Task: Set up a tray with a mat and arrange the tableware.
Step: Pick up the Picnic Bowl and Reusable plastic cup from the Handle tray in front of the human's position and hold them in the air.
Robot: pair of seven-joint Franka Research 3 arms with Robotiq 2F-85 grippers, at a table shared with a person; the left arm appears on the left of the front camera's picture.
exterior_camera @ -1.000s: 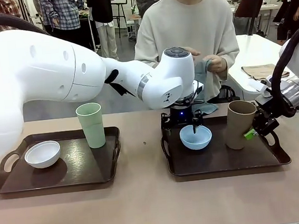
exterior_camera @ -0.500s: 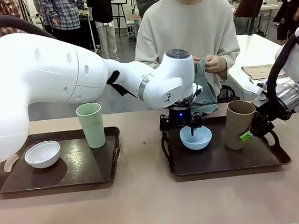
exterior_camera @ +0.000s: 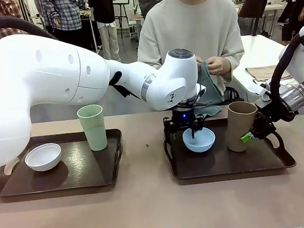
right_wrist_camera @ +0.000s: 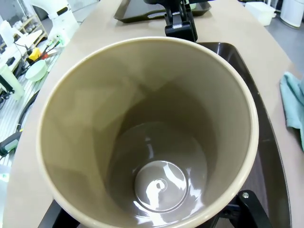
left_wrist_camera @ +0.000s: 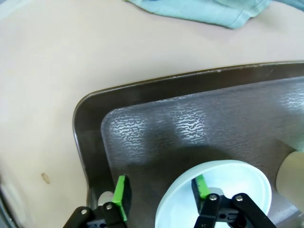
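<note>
A: Where is the light blue bowl (exterior_camera: 202,141)?

B: On the right tray (exterior_camera: 221,165), toward its left end. The left arm reaches across the middle and its hand (exterior_camera: 192,127) points straight down over the bowl. The fingers are spread astride the rim, one green pad inside and the other outside, clear of the wall, so nothing is pinched.

A: And the tan tumbler (exterior_camera: 238,127)?

B: On the same tray, just right of the bowl, tilted with its mouth toward the right hand (exterior_camera: 250,134). That hand comes in from the side, a finger on either side of the tumbler and one green pad against its wall. I cannot tell whether they squeeze it: in the right wrist view the tumbler's wide mouth covers the pads.

A: What differs from a second ago?

B: The tumbler stands nearer upright and a little closer to the bowl, and the right hand has shifted with it. The left hand hangs about where it was.

A: Anything cut off?

B: The left wrist view crops the bowl at its bottom edge. The left arm's bulk covers part of the left tray's (exterior_camera: 66,179) handle. That tray carries the white bowl (exterior_camera: 43,157) and the pale green tumbler (exterior_camera: 94,126), well apart from both hands. Across the tabletop (exterior_camera: 150,211) a person holds a teal cloth (exterior_camera: 208,84).
</note>
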